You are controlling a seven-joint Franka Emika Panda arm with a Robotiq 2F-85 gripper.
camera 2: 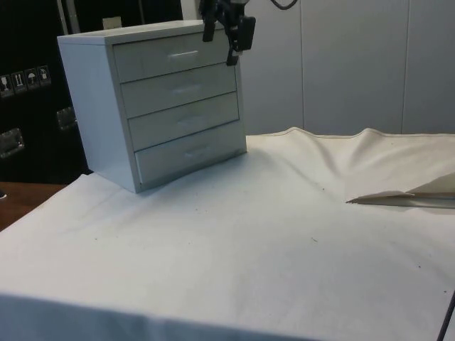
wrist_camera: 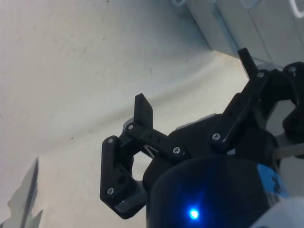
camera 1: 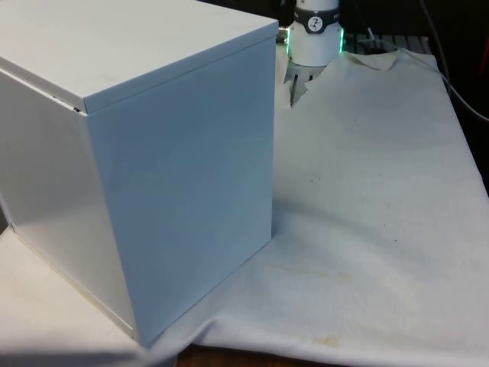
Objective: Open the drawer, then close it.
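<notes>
Four shut drawers (camera 2: 178, 97) beside tool (camera 2: 222, 39)

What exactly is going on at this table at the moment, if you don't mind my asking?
A robot arm is working at a white chest of drawers that stands on a cloth-covered table. All four drawers look shut. The claw hangs open in the air beside the chest's top front corner, near the top drawer, touching nothing. The drawer has not been gripped; opening it seems the likely next step.
</notes>
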